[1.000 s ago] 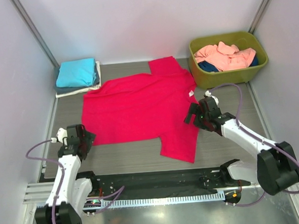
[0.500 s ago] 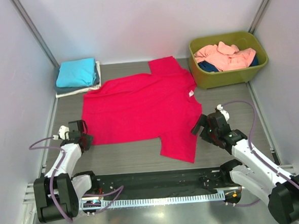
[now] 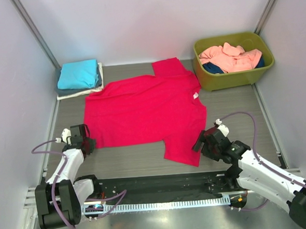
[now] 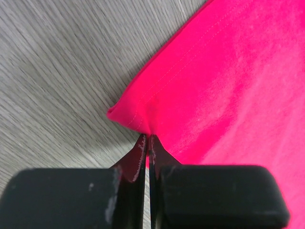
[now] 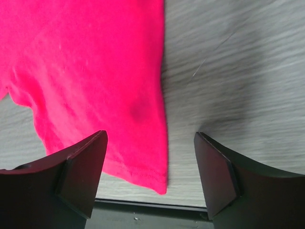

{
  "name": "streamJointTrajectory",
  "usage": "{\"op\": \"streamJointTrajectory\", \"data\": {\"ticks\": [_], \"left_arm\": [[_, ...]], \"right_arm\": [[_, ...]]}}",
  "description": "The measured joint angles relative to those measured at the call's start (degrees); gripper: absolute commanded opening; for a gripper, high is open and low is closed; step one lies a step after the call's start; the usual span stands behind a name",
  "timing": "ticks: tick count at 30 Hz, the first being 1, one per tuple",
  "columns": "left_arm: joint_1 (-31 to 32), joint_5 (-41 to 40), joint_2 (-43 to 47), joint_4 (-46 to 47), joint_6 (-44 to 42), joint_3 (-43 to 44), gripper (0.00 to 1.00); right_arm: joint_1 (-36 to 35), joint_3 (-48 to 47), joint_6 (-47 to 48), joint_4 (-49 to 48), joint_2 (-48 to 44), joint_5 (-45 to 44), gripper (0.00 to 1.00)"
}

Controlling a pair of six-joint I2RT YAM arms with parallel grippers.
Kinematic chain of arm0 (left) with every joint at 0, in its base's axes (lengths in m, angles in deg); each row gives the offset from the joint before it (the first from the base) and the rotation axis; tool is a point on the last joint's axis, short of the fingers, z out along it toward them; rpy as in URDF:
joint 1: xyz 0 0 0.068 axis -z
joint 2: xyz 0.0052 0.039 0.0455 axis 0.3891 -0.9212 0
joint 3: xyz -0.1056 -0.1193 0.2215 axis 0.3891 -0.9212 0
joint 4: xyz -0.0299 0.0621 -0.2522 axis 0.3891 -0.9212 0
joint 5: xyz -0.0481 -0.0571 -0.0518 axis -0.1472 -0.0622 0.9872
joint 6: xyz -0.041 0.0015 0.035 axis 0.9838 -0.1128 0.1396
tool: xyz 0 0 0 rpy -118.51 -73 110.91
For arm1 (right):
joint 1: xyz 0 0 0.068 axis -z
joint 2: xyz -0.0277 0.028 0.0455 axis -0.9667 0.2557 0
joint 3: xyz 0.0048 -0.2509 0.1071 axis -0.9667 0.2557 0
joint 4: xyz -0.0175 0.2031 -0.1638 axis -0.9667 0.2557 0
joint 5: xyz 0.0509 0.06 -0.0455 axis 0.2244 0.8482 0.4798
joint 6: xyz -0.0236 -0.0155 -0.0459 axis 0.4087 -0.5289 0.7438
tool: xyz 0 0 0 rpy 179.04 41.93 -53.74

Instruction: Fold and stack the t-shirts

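Crimson-pink t-shirt (image 3: 142, 112) lies flat on the tabletop (image 3: 235, 104); left tool (image 4: 147, 139) pinches its hem corner; right tool (image 5: 150, 134) is spread over the sleeve edge.

Spread t-shirt (image 3: 142, 112) centre, folded stack (image 3: 79, 76) behind-left, tub (image 3: 229, 79) behind-right

The left gripper (image 4: 147, 141) is pinched tight, low and forward; the right gripper (image 5: 150, 137) gapes wide.
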Motion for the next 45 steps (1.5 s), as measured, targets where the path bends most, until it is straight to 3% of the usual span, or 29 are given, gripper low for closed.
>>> {"op": "streamJointTrajectory", "data": {"ticks": [5,13,16,19,20,22,29,34,39,45], "left_arm": [[0.00,1.03,0.57,0.52,-1.03,-0.42,0.00],[0.00,2.05,2.86,1.07,-1.46,-1.40,0.00],[0.00,2.45,3.76,1.27,-1.64,-1.60,0.00],[0.00,2.67,4.59,1.44,-2.01,-1.92,0.00],[0.00,2.75,4.85,1.53,-2.14,-2.08,0.00],[0.00,2.95,5.33,1.57,-2.34,-2.29,0.00],[0.00,4.70,7.93,2.36,-2.60,-3.10,0.00],[0.00,6.12,15.34,0.26,-2.71,-3.06,0.00],[0.00,6.60,18.91,-3.96,-3.67,1.88,0.00],[0.00,8.39,12.74,-4.59,-4.50,9.20,0.00]], "right_arm": [[-6.56,-0.04,-4.02,0.44,1.16,-1.53,0.67],[-15.74,-0.90,-10.54,0.87,4.50,-3.41,0.56],[-18.56,-1.07,-12.79,1.64,5.11,-3.89,0.46],[-20.70,-1.31,-14.45,3.06,5.88,-4.09,0.22],[-21.18,-1.46,-15.06,3.65,6.16,-4.35,0.09],[-21.51,-1.64,-15.91,4.33,6.38,-4.72,0.01],[-21.75,-2.95,-16.98,9.75,2.99,-8.20,0.01],[-21.75,-10.01,-15.76,15.13,1.38,-13.46,0.01],[-21.68,-19.78,-11.39,16.59,5.86,-19.93,0.01],[-15.63,-28.68,-2.43,14.82,14.36,-24.24,0.01]]}}
